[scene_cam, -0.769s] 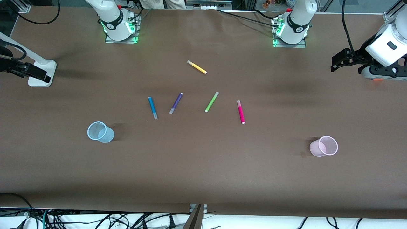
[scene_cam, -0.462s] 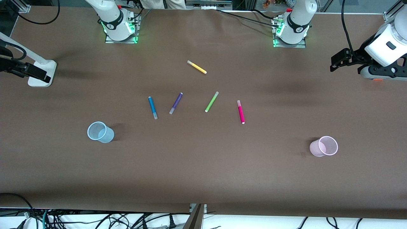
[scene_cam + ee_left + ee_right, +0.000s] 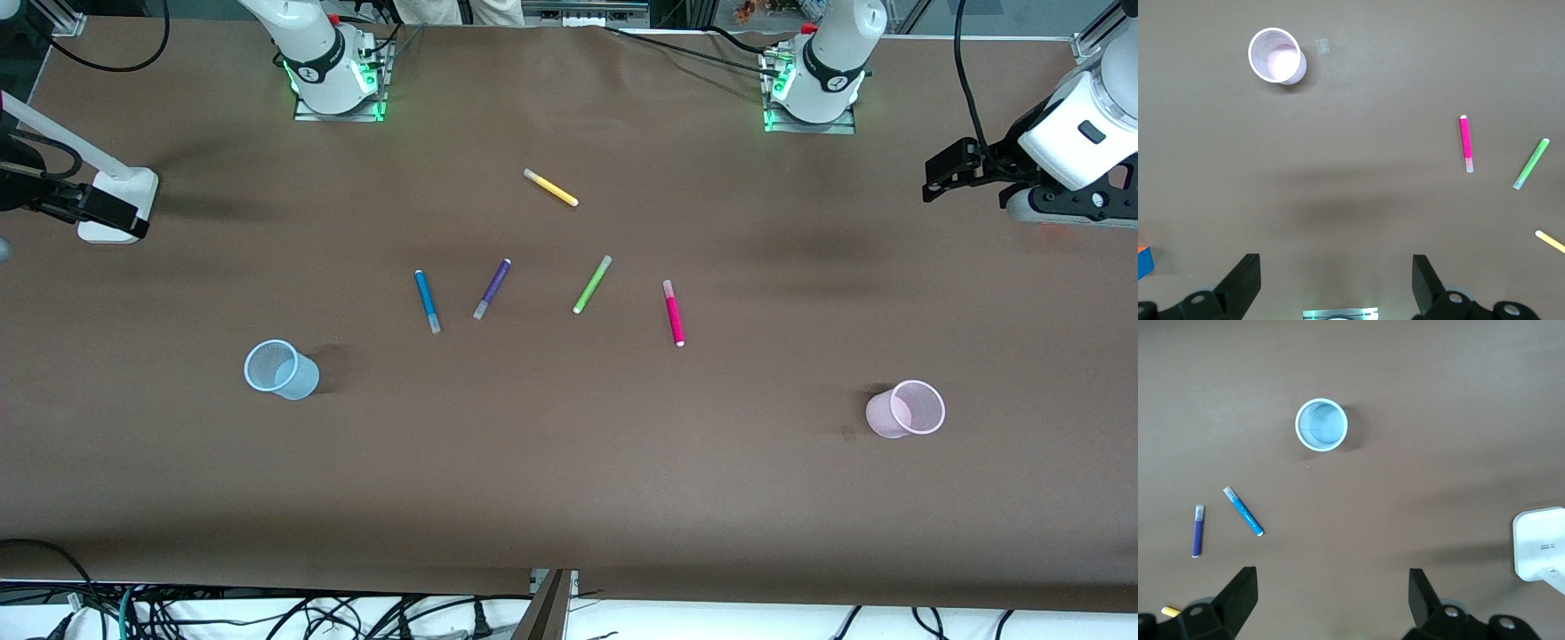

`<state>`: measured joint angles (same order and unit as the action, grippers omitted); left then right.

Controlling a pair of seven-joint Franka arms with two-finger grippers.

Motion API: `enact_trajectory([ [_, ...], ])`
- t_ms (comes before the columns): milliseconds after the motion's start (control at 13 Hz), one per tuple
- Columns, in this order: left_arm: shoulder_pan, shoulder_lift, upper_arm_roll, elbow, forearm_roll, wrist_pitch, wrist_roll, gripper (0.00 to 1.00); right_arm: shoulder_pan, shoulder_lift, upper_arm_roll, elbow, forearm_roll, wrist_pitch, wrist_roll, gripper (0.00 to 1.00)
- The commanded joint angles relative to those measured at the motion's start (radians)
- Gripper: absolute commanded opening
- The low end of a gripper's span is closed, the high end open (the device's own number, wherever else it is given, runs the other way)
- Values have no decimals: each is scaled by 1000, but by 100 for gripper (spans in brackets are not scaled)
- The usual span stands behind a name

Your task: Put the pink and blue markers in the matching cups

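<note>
Lying flat on the brown table (image 3: 569, 498), the pink marker (image 3: 673, 313) and the blue marker (image 3: 428, 301) are both untouched, so nothing of the task is done yet — each still has to be picked up and dropped into its cup. The pink cup (image 3: 907, 409) stands upright toward the left arm's end of the table, nearer the front camera than the pink marker; the blue cup (image 3: 280, 370) stands likewise toward the right arm's end, just nearer the camera than the blue marker. Both cups look empty.

Between the two task markers lie a purple marker (image 3: 492, 289) and a green marker (image 3: 592, 284), with a yellow marker (image 3: 550, 188) farther from the camera.

The left gripper (image 3: 1337, 283) hangs high over its end of the table, jaws wide and holding nothing — the pink cup and pink marker are well apart from it, below. The right gripper (image 3: 1331, 600) hovers over the other end, jaws equally wide and empty, with the blue cup and blue marker well below it and a white stand (image 3: 116, 206) close by.
</note>
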<state>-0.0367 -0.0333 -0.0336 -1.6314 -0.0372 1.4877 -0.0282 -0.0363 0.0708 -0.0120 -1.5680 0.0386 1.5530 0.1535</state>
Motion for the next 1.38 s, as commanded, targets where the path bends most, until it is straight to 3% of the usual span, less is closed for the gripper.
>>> enact_trajectory([
  [0, 8, 13, 3, 35, 3, -23, 22, 100, 28, 56, 9, 20, 12, 6, 9, 100],
  [385, 1, 13, 1, 35, 5, -21, 21, 100, 145, 176, 9, 20, 10, 41, 9, 100],
  [1308, -3, 15, 0, 35, 5, -21, 21, 100, 404, 478, 9, -49, 3, 415, 8, 100],
])
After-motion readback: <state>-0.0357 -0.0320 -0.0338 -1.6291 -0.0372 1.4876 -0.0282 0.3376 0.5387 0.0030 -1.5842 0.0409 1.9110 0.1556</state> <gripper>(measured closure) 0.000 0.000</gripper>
